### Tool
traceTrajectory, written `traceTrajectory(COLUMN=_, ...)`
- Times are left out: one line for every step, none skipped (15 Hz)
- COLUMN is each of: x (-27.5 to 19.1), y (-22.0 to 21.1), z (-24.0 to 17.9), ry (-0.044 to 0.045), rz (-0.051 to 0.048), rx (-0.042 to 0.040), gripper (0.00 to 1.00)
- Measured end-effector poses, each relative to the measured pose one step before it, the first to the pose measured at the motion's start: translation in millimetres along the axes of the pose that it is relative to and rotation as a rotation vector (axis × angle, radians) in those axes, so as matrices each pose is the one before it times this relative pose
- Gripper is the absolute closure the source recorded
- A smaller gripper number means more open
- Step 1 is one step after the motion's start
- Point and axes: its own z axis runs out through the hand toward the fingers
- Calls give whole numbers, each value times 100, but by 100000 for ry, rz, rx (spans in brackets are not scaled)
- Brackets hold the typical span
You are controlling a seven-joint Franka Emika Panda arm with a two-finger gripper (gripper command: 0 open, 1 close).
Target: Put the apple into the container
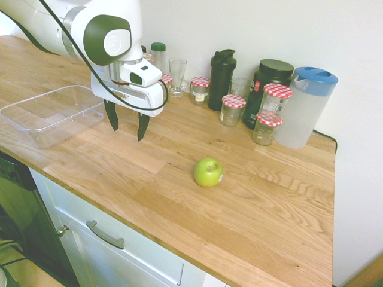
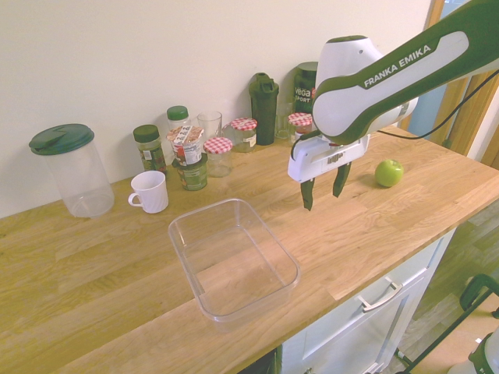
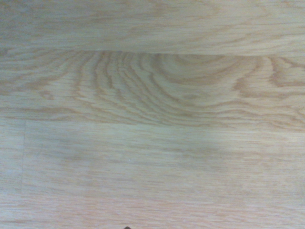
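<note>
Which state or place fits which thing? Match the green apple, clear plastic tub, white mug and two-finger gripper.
1. round green apple
2. clear rectangular plastic tub
3. white ribbed mug
4. two-finger gripper

A. open, above the countertop
B. on the countertop, outside the tub
C. beside the jar-and-cup cluster, near the green-lidded pitcher
D. empty, without a lid

Pairs: 1-B, 2-D, 3-C, 4-A
</note>
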Motion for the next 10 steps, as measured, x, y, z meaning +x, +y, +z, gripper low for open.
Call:
traceTrajectory(x=31, y=21, z=74, ry=-121, rz=86, rx=-114, gripper=0)
traceTrajectory(x=64, y=38, z=-5, ry=62, rz=86, rx=-37, gripper=0)
traceTrajectory(x=197, y=-38, z=-339, ry=130, rz=-303, rx=233, gripper=0)
traceTrajectory(x=636, y=-28, z=-1081, ry=369, rz=-80, rx=676, gripper=0)
traceTrajectory(x=1221, y=403, z=-1766, ry=-26, rz=-287, rx=-258, gripper=0)
traceTrajectory(x=2005, y=1259, z=-2548, ry=150, rz=-1377, rx=-505, gripper=0)
traceTrajectory(x=2070, y=1718, z=-2163, ry=970, rz=-3841, rx=497, gripper=0)
traceTrajectory(x=2076, y=2312, z=-1316, ry=1170, rz=-5525, rx=333, gripper=0)
traceTrajectory(x=1552, y=2393, z=-314, ry=525, rz=-5515, rx=105, gripper=0)
traceTrajectory(x=1068, y=2462, z=426, ry=-1056, rz=-5287, rx=441, gripper=0)
